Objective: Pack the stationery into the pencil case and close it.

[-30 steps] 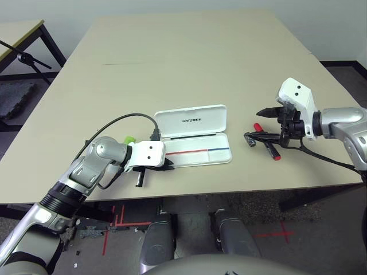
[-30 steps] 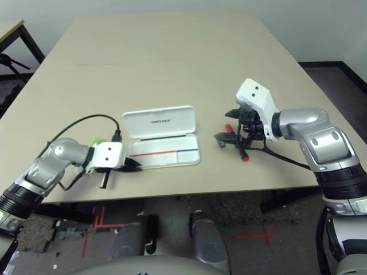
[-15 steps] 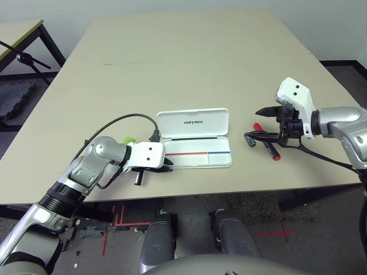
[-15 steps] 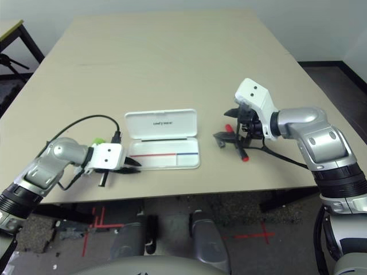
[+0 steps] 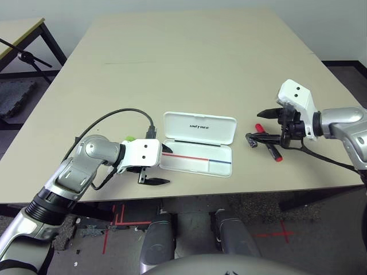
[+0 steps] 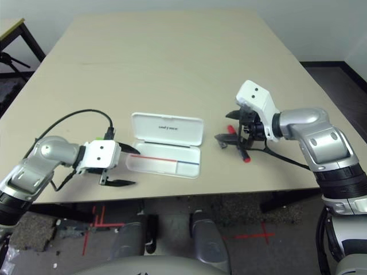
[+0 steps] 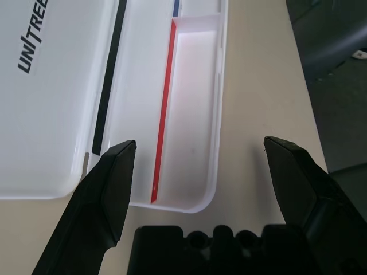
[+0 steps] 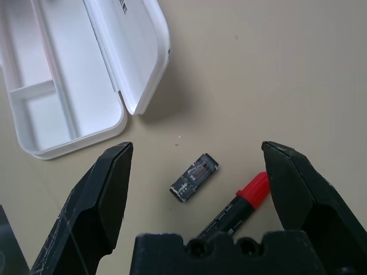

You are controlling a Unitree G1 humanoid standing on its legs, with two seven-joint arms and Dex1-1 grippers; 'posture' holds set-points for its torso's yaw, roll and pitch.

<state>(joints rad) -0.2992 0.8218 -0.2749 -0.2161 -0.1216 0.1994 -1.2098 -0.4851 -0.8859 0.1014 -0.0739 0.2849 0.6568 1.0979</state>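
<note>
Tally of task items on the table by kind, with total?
pencil case, lid open: 1
highlighter, green cap showing behind the left arm: 1
red marker: 1
small dark block: 1
Total: 4

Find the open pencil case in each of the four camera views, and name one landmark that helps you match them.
Left eye: pencil case centre, open.
Right eye: centre-left.
Left wrist: ahead of the open left claw, tray nearest.
Right wrist: upper left corner.
Shared landmark: the UNITREE lettering on the lid.
</note>
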